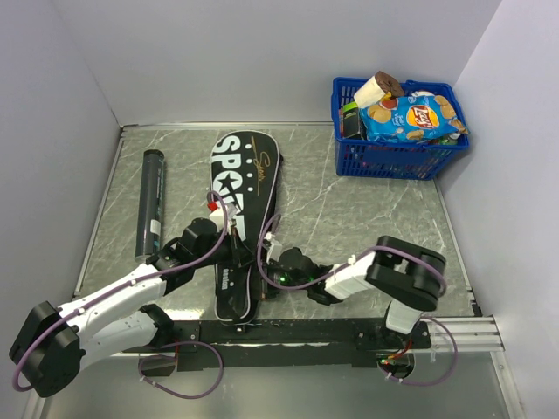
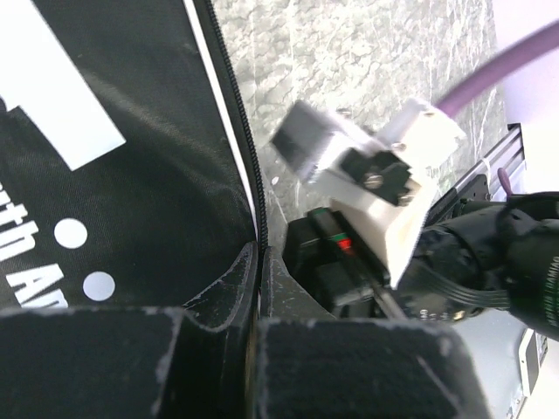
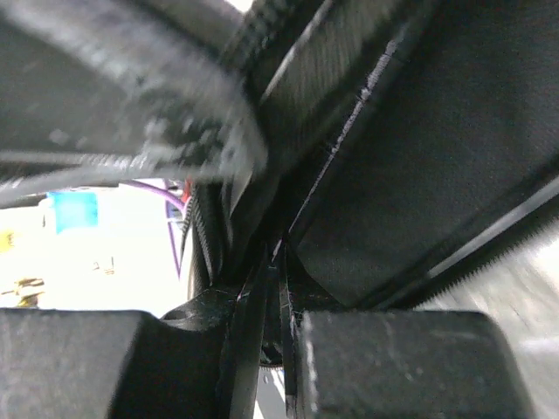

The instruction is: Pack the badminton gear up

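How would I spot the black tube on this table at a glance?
Start at the grey marbled table and go to its left edge. The tube lies there lengthwise, left of the black SPORT cover. Unlike that wide, flat cover, it is a slim dark cylinder with teal print.

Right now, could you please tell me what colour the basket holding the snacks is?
Blue basket; clearest in the top external view.

White arm links (image 1: pixel 113 301), bulky black joints (image 1: pixel 44 353), looping purple cables (image 2: pixel 515 59), black padded end effector fingers (image 2: pixel 87 367), green status light (image 1: pixel 281 278)
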